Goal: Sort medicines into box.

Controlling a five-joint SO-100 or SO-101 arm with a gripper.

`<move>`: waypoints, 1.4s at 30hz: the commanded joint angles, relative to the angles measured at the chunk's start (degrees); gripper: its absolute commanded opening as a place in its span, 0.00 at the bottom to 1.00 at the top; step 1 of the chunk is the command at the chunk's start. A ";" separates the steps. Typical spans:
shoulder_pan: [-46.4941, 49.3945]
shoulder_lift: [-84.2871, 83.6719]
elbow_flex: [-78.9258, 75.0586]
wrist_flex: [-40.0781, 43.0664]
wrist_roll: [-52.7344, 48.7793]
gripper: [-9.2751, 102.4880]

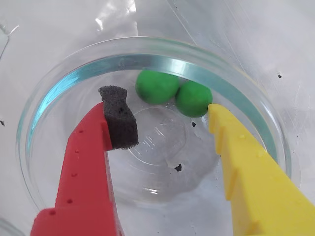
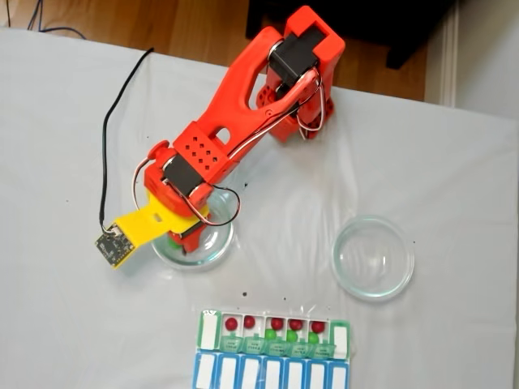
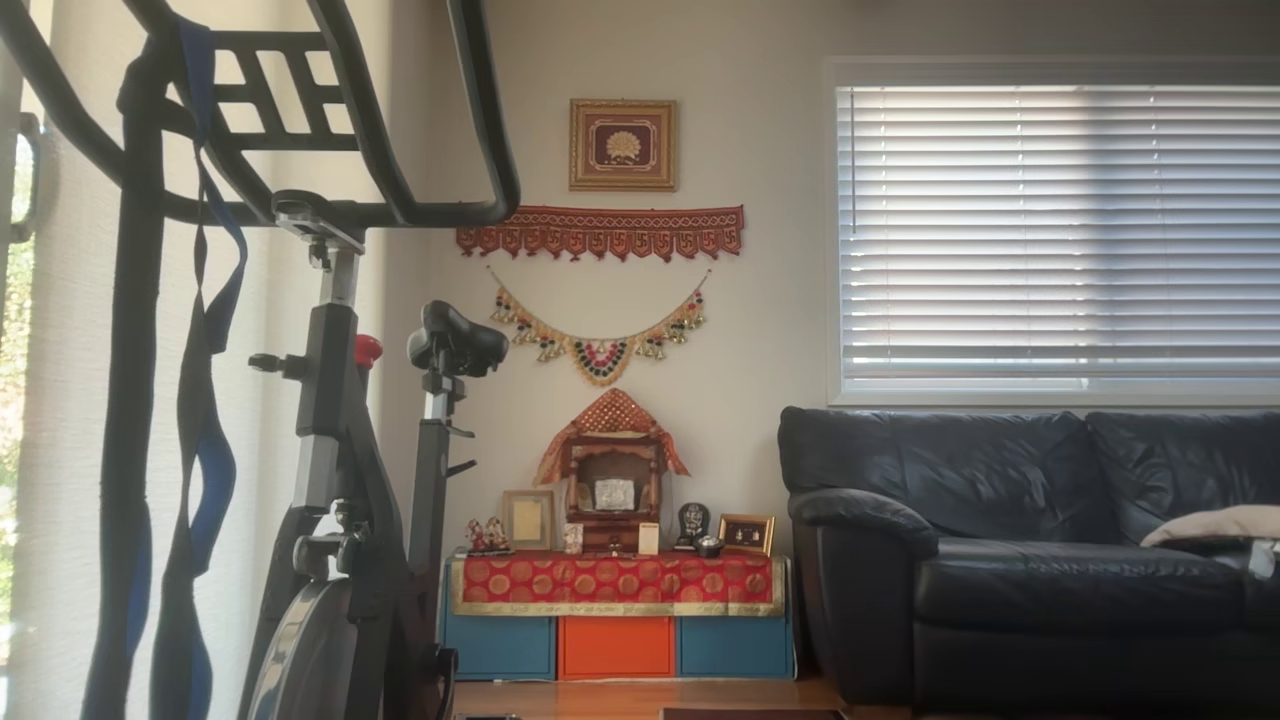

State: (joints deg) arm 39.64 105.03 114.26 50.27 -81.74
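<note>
The gripper (image 1: 160, 105) has one red finger (image 1: 81, 172) with a dark grey pad (image 1: 118, 118) and one yellow finger (image 1: 251, 167). Two green balls (image 1: 156, 86) sit in a clear dish (image 1: 275, 132). The box (image 2: 274, 355) has green and blue lids, with red balls (image 2: 231, 323) inside, on a white cloth (image 2: 65, 324).

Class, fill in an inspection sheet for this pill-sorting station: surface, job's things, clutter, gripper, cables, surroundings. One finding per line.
Surface: white cloth on the table, a few dark specks.
Job's things: two green balls touching in the left glass dish; pill organizer holds red and green balls in its upper row; blue row shut.
Clutter: empty right glass dish.
Gripper: gripper open inside the left dish, yellow finger touching one ball.
Cables: black cable across the cloth; wires along the arm.
Surroundings: wooden floor; the other view shows an exercise bike and sofa.
</note>
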 commanded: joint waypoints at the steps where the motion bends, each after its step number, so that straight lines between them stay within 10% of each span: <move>1: 0.88 4.48 -0.53 -1.67 0.88 0.31; 42: 0.44 5.19 2.29 -5.45 3.96 0.22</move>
State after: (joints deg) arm 39.64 105.12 117.33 45.70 -77.70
